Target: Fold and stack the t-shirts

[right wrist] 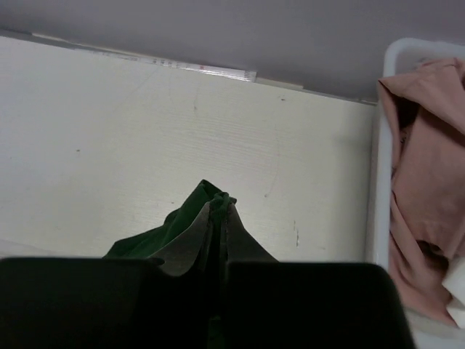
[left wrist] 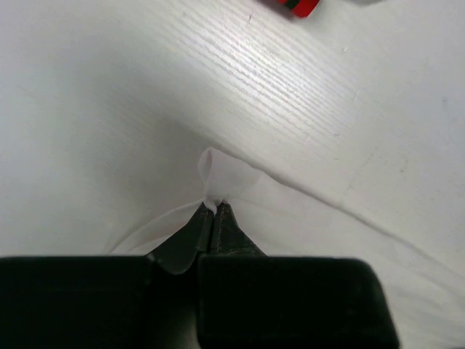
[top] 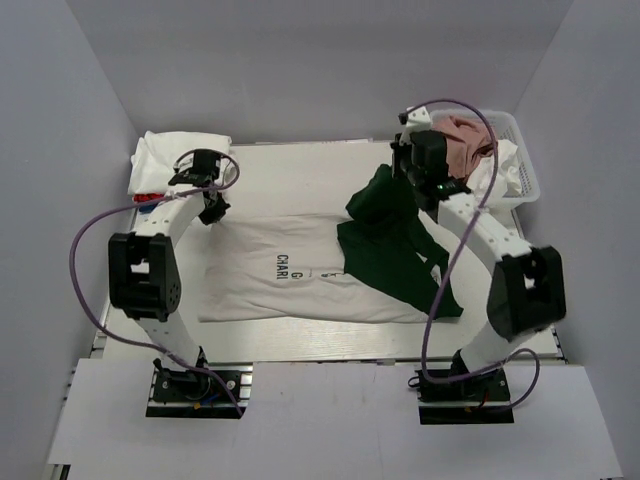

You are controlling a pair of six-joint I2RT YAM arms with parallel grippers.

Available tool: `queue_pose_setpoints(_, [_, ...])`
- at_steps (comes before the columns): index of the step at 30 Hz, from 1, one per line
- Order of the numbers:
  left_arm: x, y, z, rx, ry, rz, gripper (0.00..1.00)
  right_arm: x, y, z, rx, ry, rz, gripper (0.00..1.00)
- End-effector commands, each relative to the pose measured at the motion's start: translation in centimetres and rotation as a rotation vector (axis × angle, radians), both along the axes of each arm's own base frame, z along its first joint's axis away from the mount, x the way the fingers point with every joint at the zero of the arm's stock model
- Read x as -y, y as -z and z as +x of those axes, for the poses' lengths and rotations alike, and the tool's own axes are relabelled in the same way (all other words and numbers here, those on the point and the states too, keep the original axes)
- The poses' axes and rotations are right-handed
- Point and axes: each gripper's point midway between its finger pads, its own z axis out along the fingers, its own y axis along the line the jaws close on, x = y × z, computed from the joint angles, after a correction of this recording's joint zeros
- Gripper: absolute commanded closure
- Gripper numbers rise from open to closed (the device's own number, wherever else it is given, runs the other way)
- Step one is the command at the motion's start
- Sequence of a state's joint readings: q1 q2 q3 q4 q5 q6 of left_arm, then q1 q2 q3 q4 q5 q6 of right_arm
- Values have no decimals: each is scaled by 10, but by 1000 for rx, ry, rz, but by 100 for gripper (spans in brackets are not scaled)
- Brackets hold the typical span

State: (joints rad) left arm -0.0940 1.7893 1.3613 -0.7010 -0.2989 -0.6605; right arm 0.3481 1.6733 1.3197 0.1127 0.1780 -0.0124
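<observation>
- A folded white t-shirt (top: 178, 158) is lying at the far left corner of the desk (top: 300, 170), with a red garment (top: 150, 197) showing at its near edge. In the left wrist view, the red garment (left wrist: 298, 6) is appearing only at the top edge.
- The left claw (top: 213, 214) is sitting just beside this pile, over the far left corner of the off-white printed t-shirt (top: 290, 270).
- In the left wrist view, the left claw (left wrist: 216, 206) is standing closed, its fingers (left wrist: 190, 236) pinching a small peak of the off-white printed t-shirt (left wrist: 221, 173). The cloth is rising slightly off the desk at that point.
- The off-white printed t-shirt is lying spread flat across the middle of the desk, print facing up, extending from the left claw toward the right.
- The dark green right end of the off-white printed t-shirt is lying crumpled, its upper part reaching up to the right claw (top: 408, 172).
- In the right wrist view, the right claw (right wrist: 220, 205) is standing closed, clamping a bunched fold of the dark green end of the off-white printed t-shirt (right wrist: 207, 195) that is protruding just past the tips.
- A white basket (top: 528, 185) is sitting at the far right corner of the desk, just beside the right claw.
- A pink t-shirt (top: 460, 132) is lying bunched inside the basket (right wrist: 376, 203), apart from the right claw.
</observation>
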Motion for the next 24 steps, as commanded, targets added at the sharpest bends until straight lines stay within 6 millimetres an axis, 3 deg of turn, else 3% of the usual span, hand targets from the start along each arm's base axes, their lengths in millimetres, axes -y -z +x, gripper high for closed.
queue_pose_setpoints(1, [-17, -33, -6, 75, -23, 85, 100, 20, -26, -23, 79, 59, -6, 100])
queue_pose_setpoints(2, [-18, -37, -7, 86, -23, 84, 100, 25, -10, -33, 50, 62, -16, 100])
queue_pose_setpoints(3, [-18, -34, -9, 72, -13, 91, 100, 27, -29, -43, 87, 59, 2, 100])
queue_pose_setpoints(5, [-19, -39, -13, 84, -13, 90, 100, 27, -22, -59, 67, 41, 17, 100])
queue_pose_setpoints(6, [-19, -38, -13, 84, -13, 90, 100, 29, -34, -68, 88, 34, 28, 100])
queue_pose_setpoints(10, [-15, -28, -26, 70, 1, 68, 100, 34, -18, -97, 41, 38, 63, 100])
queue_pose_setpoints(12, [-15, -33, -29, 90, 1, 66, 100, 37, -11, -110, 21, 36, 79, 100])
queue_pose_setpoints(14, [-13, -32, -31, 106, -4, 49, 100, 38, -13, -122, 9, 33, 99, 100])
queue_pose_setpoints(20, [-8, -30, -51, 166, -17, 15, 100, 49, 21, -162, -81, 64, 144, 100])
queue_pose_setpoints(21, [-9, -21, -59, 155, -27, 10, 100, 48, 15, -169, -73, 56, 178, 100])
queue_pose_setpoints(22, [-9, -20, -61, 160, -27, 9, 100, 47, 28, -175, -102, 47, 180, 100])
queue_pose_setpoints(23, [-7, -26, -60, 199, -22, -3, 100, 45, 25, -181, -99, 32, 194, 100])
queue_pose_setpoints(24, [-8, -19, -66, 192, -22, -2, 99, 47, 30, -186, -124, 39, 196, 100])
